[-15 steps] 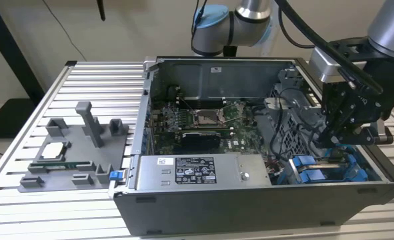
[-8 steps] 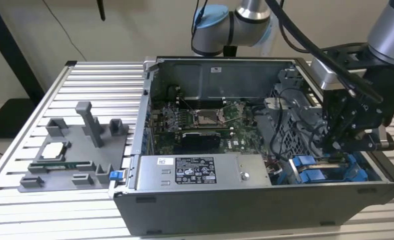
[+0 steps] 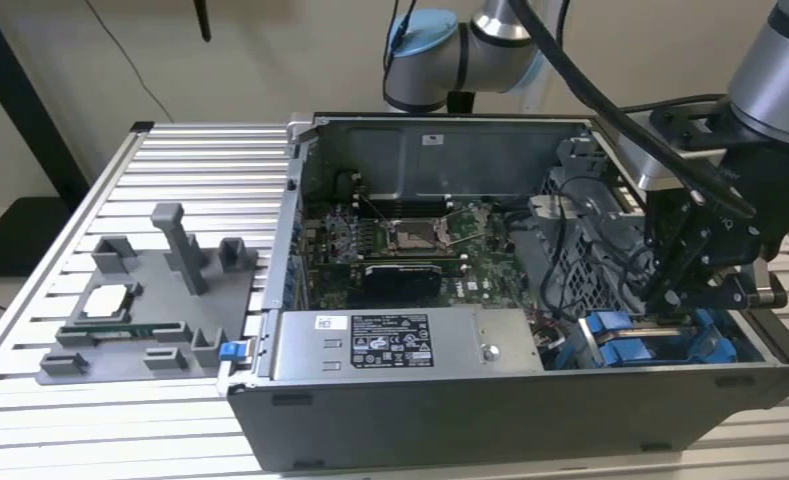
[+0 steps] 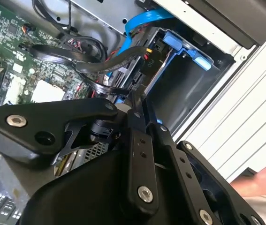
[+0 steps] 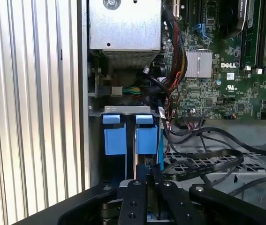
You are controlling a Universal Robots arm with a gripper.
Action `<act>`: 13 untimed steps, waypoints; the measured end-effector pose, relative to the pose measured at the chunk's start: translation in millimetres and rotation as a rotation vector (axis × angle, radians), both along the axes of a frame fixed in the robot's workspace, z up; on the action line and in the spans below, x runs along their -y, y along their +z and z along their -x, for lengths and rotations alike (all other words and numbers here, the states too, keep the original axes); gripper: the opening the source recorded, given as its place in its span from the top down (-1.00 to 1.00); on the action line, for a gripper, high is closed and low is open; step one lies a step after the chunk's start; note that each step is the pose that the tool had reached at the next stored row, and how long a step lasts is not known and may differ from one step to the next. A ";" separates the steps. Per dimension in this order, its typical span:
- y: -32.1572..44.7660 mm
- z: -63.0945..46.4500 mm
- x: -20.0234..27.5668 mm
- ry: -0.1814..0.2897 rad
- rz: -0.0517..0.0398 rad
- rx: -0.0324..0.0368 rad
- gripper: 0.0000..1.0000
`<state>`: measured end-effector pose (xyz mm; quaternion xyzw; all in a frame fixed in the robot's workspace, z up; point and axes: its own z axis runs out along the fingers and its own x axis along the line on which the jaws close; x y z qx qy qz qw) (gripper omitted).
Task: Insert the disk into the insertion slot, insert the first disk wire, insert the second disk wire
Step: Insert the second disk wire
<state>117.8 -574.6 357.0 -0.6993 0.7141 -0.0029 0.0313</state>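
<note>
Gripper (image 5: 147, 176) apparently inside insertion slot (image 5: 96, 140).

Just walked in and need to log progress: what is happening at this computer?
The robot arm has its tool lowered into the open computer case, at the drive bay with blue tabs in the corner beside the power supply. Black cables lie close by. A grey parts holder sits on the table.

Black gripper (image 3: 698, 290) sits low at grey sheet-metal drive bay (image 5: 123, 111); looped black cables (image 5: 203, 157) crowd beside it, silver labelled power-supply box (image 3: 394, 343) flanks it.
</note>
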 end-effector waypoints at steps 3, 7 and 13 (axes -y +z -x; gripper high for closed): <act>-0.4 -0.3 0.0 0.000 -0.0002 0.0000 1.00; -1.7 -1.9 -1.1 0.000 -0.0003 0.0004 1.00; -4.7 -4.8 -4.7 0.000 -0.0002 0.0033 1.00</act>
